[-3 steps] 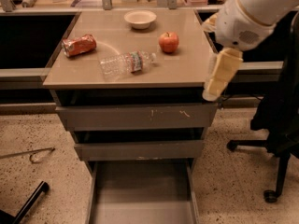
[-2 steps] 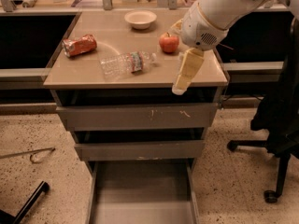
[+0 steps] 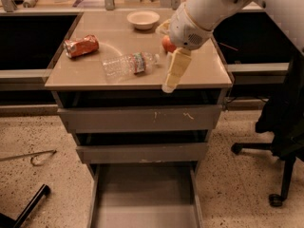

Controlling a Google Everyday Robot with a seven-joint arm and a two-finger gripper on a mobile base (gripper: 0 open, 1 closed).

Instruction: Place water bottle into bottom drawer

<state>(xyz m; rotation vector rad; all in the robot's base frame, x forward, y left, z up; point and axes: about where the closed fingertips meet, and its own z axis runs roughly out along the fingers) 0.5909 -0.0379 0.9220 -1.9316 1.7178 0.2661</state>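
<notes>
Cream end effector (image 3: 169, 85), beside water bottle (image 3: 129, 64), apart

White rounded arm (image 3: 209, 8), cream tool (image 3: 169, 85) beside the water bottle (image 3: 130, 64).

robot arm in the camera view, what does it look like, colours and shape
The arm is a thick, smooth white shell, rounded at the wrist, with a grey circular patch there. The claw is pale cream, long and tapering, above the front edge of the cabinet top, right of the water bottle. No cables or markings show.
</notes>
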